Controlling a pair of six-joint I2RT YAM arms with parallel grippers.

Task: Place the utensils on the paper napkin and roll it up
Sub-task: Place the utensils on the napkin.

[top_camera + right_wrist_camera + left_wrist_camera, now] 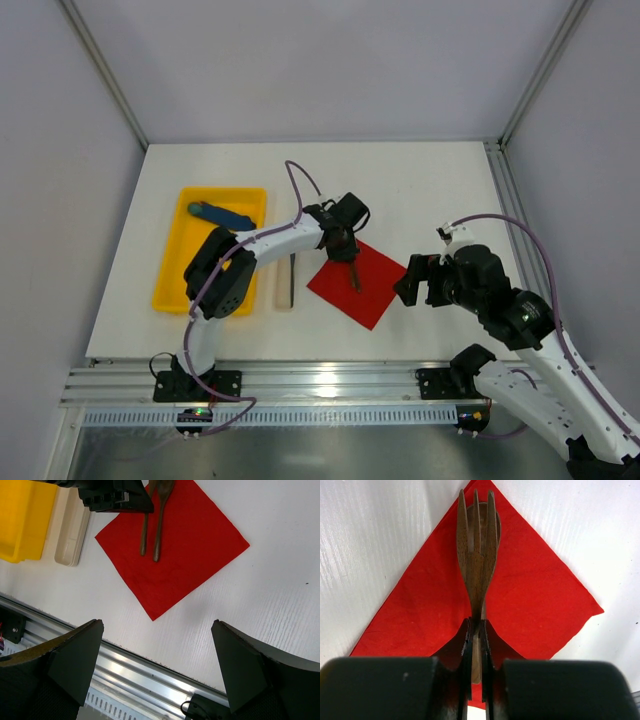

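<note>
The red paper napkin (370, 290) lies flat on the table, corner toward the near edge; it also shows in the left wrist view (535, 600) and the right wrist view (190, 545). My left gripper (341, 246) (476, 630) is shut on the handle of a wooden fork (477, 545), held low over the napkin. A wooden spoon (496, 520) lies under the fork on the napkin. Both pieces show side by side in the right wrist view (144, 535). My right gripper (408, 285) (157, 625) is open and empty, right of the napkin.
A yellow tray (175, 280) at the left holds a blue stick-shaped object (222, 213). A small beige tray (282, 290) lies between it and the napkin, with a dark slim piece (291, 280) along it. The aluminium rail (140, 672) runs along the near edge.
</note>
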